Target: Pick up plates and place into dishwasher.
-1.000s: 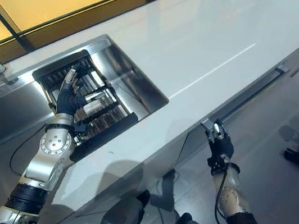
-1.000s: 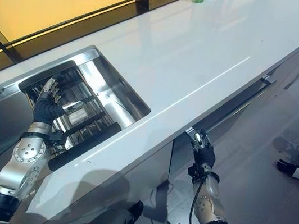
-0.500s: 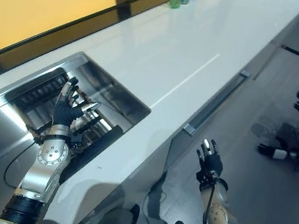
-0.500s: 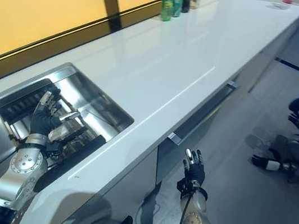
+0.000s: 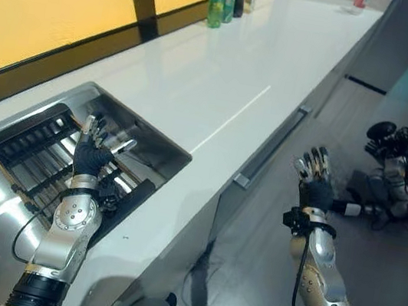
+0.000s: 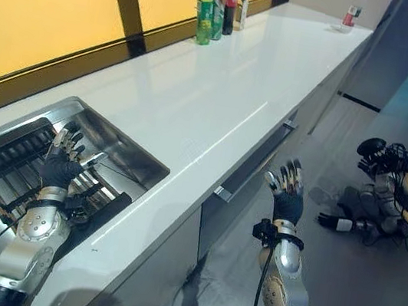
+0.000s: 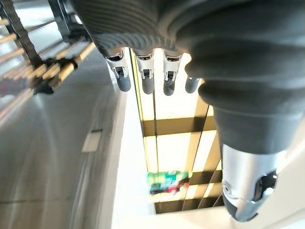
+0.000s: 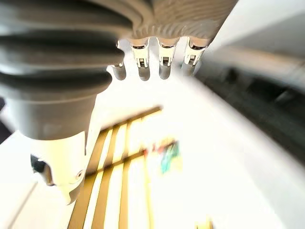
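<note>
Blurred, cut off or too small to tell

The dish rack [image 5: 29, 152] in the sink [image 6: 124, 140] is partly covered by the left hand [image 5: 94, 153], and the frame's edge cuts the sink's near end. The bottles [image 6: 216, 3] at the tabletop's [image 5: 199, 82] far end are only a blurred green smear in both wrist views. The small object [image 6: 351, 15] at the far corner is too small to identify. The dark heap [image 5: 392, 163] on the floor can be made out only as robot parts and cables.
</note>
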Available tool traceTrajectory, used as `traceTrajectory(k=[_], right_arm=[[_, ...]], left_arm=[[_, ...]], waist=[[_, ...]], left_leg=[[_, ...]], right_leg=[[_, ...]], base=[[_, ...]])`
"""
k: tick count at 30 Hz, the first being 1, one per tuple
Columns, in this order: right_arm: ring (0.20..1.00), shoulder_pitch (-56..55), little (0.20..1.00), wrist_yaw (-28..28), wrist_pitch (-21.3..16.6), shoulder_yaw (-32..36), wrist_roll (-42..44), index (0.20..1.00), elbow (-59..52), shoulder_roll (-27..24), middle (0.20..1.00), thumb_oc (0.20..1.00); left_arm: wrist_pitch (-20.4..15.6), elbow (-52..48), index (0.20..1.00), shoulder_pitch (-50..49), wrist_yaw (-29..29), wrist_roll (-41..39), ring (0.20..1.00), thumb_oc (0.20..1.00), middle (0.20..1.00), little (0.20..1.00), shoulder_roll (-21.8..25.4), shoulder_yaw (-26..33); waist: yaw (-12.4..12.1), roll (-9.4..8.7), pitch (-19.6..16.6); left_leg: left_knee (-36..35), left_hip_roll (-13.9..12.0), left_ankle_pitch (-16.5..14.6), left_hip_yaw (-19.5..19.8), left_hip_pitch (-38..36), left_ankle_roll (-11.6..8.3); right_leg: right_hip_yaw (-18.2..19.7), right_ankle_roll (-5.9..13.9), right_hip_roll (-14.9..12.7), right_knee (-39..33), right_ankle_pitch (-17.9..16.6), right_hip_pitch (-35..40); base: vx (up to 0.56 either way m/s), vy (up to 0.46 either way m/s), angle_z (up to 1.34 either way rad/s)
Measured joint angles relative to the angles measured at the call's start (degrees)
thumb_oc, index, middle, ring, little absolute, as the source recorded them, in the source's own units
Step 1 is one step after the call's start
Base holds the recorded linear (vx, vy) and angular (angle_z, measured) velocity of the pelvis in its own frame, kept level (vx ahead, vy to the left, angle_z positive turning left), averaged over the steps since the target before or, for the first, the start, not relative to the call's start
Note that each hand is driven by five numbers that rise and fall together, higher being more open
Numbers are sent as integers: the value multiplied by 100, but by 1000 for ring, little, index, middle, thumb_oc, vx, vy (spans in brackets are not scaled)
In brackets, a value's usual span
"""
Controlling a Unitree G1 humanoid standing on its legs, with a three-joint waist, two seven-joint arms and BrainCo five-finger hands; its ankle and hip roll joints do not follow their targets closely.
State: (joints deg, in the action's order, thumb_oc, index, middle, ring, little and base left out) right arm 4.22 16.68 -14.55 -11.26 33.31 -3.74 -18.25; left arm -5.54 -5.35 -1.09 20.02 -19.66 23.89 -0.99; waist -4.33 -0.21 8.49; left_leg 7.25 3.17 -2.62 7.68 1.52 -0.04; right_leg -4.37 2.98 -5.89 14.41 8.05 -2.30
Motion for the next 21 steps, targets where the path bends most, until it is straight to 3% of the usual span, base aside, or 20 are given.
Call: traceTrajectory(k=[2, 6, 10, 14, 16, 19, 21], right_arm=[[1000, 43, 1000, -44, -35, -5, -138, 1000, -37, -138, 1000, 1000], [1000, 359, 1000, -418, -9, -52, -142, 1000, -61, -213, 1000, 1000], [1000, 736, 1000, -510, 53, -103, -252, 1000, -106, -241, 1000, 1000], [1000, 928, 1000, -521, 230, -301, -352, 1000, -299, -299, 1000, 1000], [1000, 956, 1000, -536, 277, -454, -360, 1000, -293, -319, 1000, 1000], [1000, 960, 1000, -643, 340, -569, -390, 1000, -305, -377, 1000, 1000], [1000, 958, 1000, -659, 385, -613, -391, 1000, -298, -412, 1000, 1000]], left_arm=[[1, 3, 1000, 88, -92, -150, 1000, 1000, 1000, 1000, -88, -14], [-8, -2, 1000, 112, -153, -138, 1000, 1000, 1000, 1000, -137, -7], [-28, -2, 1000, 175, -212, -136, 1000, 1000, 1000, 1000, -138, -33], [-51, -24, 1000, 335, -208, -142, 1000, 1000, 1000, 1000, -133, -30], [-59, -36, 1000, 317, -198, -152, 1000, 1000, 1000, 1000, -141, -26], [-60, -157, 1000, 286, -206, -216, 1000, 1000, 1000, 1000, -107, 13], [-61, -205, 1000, 167, -226, -392, 1000, 1000, 1000, 1000, -62, 26]], waist=[[22, -20, -114], [-188, 3, -313], [-228, 8, -317], [-278, -23, -346], [-396, 4, -359], [-602, -121, -430], [-641, -217, -452]], left_leg=[[38, 66, 38, 386, 138, -7], [11, 117, 121, 839, 256, -127], [-99, 188, 262, 1380, 304, -196], [-470, 196, 513, 1963, 190, -263], [-540, 113, 542, 1849, 288, -245], [-714, -132, 438, 1530, 356, -299], [-79, -54, 349, 1349, 494, -177]], right_leg=[[265, -86, 171, -65, 104, 81], [397, -98, 293, -274, 110, 294], [719, -145, 369, -275, 143, 416], [757, -145, 361, -419, 266, 592], [599, -156, 419, -759, 203, 822], [208, -294, 455, -1035, 127, 949], [-40, -322, 395, -1180, 104, 1062]], base=[[83, -149, 102], [62, -204, 68], [65, -180, 78], [35, -192, 84], [20, -221, 72], [-4, -189, 69], [-38, -90, 62]])
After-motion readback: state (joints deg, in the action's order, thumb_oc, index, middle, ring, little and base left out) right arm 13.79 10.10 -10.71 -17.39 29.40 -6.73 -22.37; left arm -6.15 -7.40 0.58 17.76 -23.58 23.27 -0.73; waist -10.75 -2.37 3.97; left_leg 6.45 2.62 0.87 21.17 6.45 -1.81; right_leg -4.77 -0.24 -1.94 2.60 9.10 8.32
